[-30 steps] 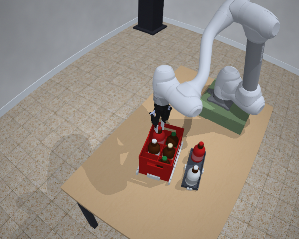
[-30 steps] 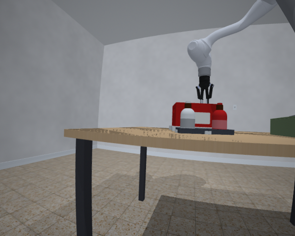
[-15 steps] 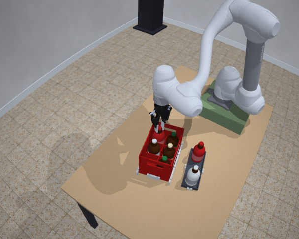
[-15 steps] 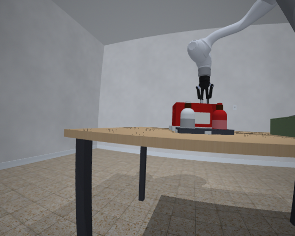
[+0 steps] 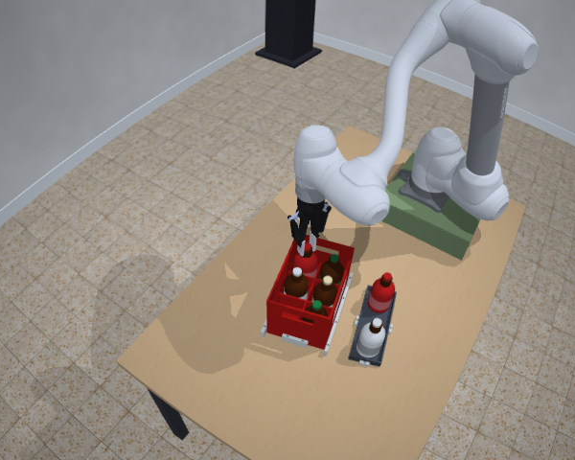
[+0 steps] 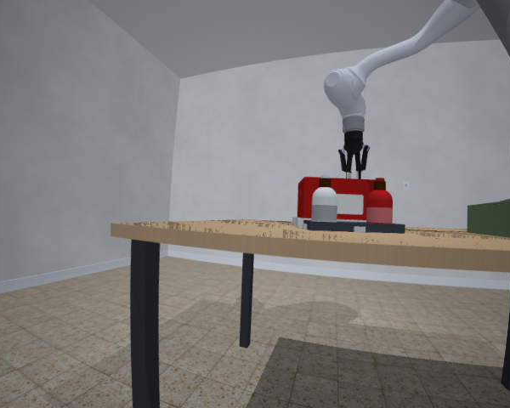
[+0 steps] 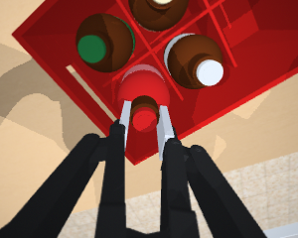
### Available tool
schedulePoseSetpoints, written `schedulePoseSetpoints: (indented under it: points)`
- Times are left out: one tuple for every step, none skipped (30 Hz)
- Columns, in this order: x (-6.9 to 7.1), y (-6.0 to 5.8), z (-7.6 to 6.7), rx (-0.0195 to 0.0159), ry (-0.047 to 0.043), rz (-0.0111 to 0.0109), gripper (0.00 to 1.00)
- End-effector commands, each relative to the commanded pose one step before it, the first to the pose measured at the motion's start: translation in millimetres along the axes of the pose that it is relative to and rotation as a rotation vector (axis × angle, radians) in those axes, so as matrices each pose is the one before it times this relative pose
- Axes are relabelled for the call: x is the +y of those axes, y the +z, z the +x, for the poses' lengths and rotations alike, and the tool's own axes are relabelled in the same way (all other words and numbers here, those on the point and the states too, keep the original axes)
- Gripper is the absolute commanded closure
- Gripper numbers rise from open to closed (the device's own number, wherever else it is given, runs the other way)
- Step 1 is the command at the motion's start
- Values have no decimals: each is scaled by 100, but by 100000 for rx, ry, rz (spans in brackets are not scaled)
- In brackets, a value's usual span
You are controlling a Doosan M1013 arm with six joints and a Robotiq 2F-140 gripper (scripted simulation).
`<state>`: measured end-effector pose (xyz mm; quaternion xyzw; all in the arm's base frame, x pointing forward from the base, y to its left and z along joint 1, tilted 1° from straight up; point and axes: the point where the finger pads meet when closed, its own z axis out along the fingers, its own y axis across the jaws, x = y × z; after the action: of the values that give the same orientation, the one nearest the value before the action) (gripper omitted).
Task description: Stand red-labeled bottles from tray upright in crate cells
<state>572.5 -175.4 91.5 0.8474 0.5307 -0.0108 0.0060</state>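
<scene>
My gripper is shut on the neck of a red-labeled bottle. That bottle is upright in the back-left corner cell of the red crate; its base is hidden. Another red-labeled bottle stands upright on the dark tray, beside a white bottle, also upright. The crate's front-left cell, in the top view, looks empty. Crate and tray look level.
Brown bottles stand in the crate: one with a white cap, one with a cream cap, and two with green caps. Pale brackets edge the crate and tray. The arm's green base block is behind them.
</scene>
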Motion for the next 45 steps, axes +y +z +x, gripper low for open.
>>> schedulePoseSetpoints:
  points:
    - [-1,29,3,19,-3,-8,100]
    - [0,19,0,0,0,0,100]
    - [0,21,0,0,0,0,100]
    - [0,23,0,0,0,0,100]
    - [0,0,0,0,0,0,100]
    - [0,0,0,0,0,0,100]
    - [0,25,0,0,0,0,100]
    - [0,27,0,0,0,0,100]
    - [0,29,0,0,0,0,100]
    - [0,31,0,0,0,0,100]
    - [0,33,0,0,0,0,100]
    - [0,35,0,0,0,0,100]
    - [0,37,0,0,0,0,100]
    - [0,39,0,0,0,0,100]
    - [0,41,0,0,0,0,100]
    - [0,42,0,0,0,0,100]
    - [0,43,0,0,0,0,100]
    - [0,44,0,0,0,0,100]
    - [0,46,0,0,0,0,100]
    - [0,47,0,0,0,0,100]
    - [0,47,0,0,0,0,100]
    - [0,0,0,0,0,0,100]
    - [0,0,0,0,0,0,100]
    - [0,48,0,0,0,0,100]
    - [0,49,0,0,0,0,100]
    - [0,49,0,0,0,0,100]
    - [0,50,0,0,0,0,100]
    - [0,50,0,0,0,0,100]
    - [0,49,0,0,0,0,100]
    - [0,49,0,0,0,0,100]
    - [0,49,0,0,0,0,100]
    - [0,48,0,0,0,0,100]
    - [0,48,0,0,0,0,100]
    - [0,47,0,0,0,0,100]
    - [0,46,0,0,0,0,100]
    - [0,45,0,0,0,0,100]
    - [0,44,0,0,0,0,100]
    - [0,42,0,0,0,0,100]
    - [0,0,0,0,0,0,100]
    - [0,0,0,0,0,0,100]
    - [0,41,0,0,0,0,100]
    - [0,39,0,0,0,0,100]
    - [0,38,0,0,0,0,100]
    - [0,36,0,0,0,0,100]
    - [0,34,0,0,0,0,100]
